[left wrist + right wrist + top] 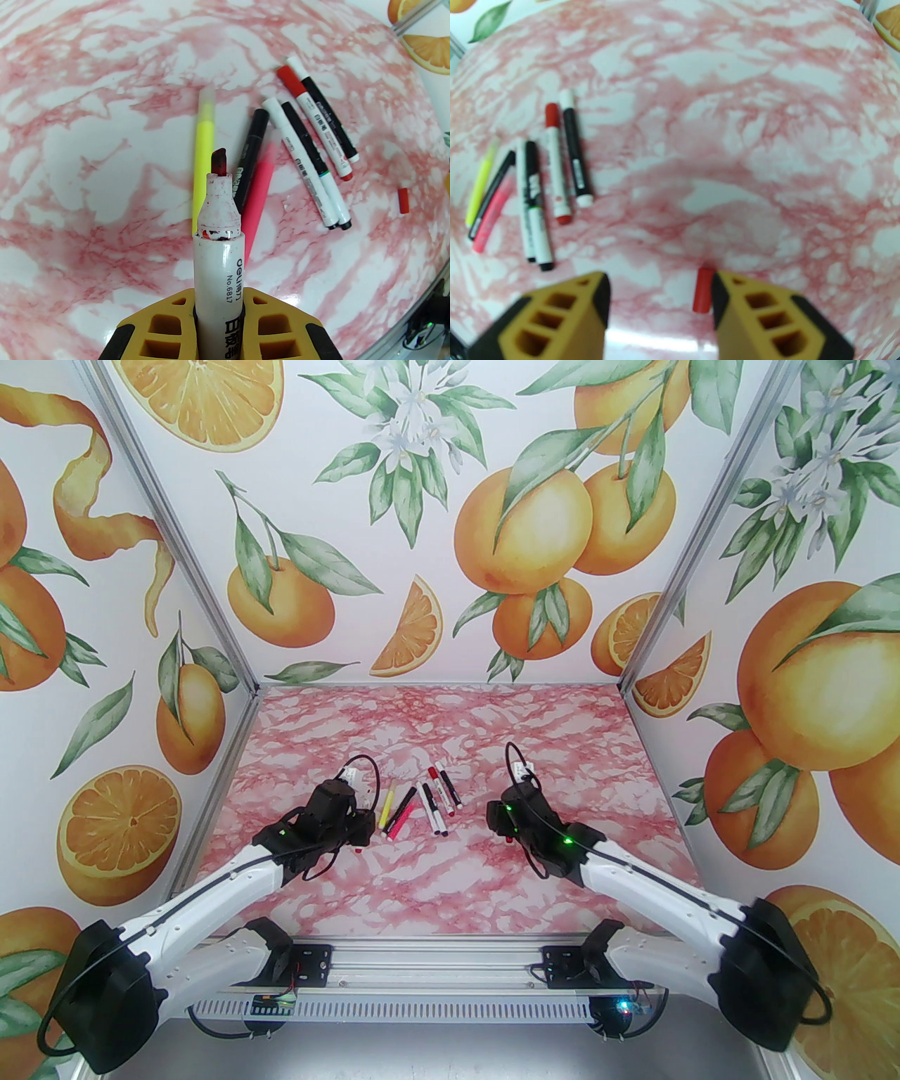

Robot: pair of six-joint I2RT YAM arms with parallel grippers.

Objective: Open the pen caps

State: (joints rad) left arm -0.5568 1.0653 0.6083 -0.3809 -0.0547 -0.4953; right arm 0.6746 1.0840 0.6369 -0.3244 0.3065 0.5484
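Top: we're seeing capped markers (429, 801) lying mid-surface (450, 880) btw the arms, not blocking.

Left wrist: left end effector (218, 306) is clenching a white plastic marker barrel (218, 267), uncapped. Its wet red tip (219, 161) is risking smears if dipped.

Right wrist: right end effector (661, 299) is gaping, released. The stubby red plastic cap (704, 290) is resting on the table; we're fearing a nudge rolling it away.

The marker (218, 267) runs off the bottom edge, its lower barrel hidden between the left fingers (168, 311). Behind the marker, the near ends of the yellow pen (203, 147) and pink pen (260, 186) are hidden, and the pink one's far end is blurred. Well right of the marker, the red cap (704, 290) lies alone on the table.
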